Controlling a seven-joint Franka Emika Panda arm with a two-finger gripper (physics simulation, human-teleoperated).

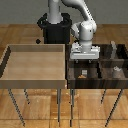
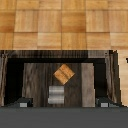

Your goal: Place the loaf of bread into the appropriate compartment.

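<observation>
1. The end effector [image 1: 84, 58] hangs over the dark divided tray [image 1: 97, 82], just above its compartment nearest the light tray [image 1: 35, 65].
2. In the wrist view the end effector [image 2: 63, 103] shows its two fingertips [image 2: 21, 103] far apart at either side of the compartment: it is wide and holds nothing.
3. The loaf [image 2: 64, 74] lies on the compartment floor straight below the end effector, between the fingertips' line and the far wall, touching neither finger.
4. It looks nearly square from above, turned so its corners point toward the walls, a diamond; no clear long axis can be told.
5. In the exterior view the loaf [image 1: 84, 73] is a tiny brown speck under the end effector.
6. A small grey block [image 2: 56, 95] lies just beside the loaf, nearer the end effector.
7. Another compartment holds a small pale shape [image 1: 117, 70], well apart from the end effector.
</observation>
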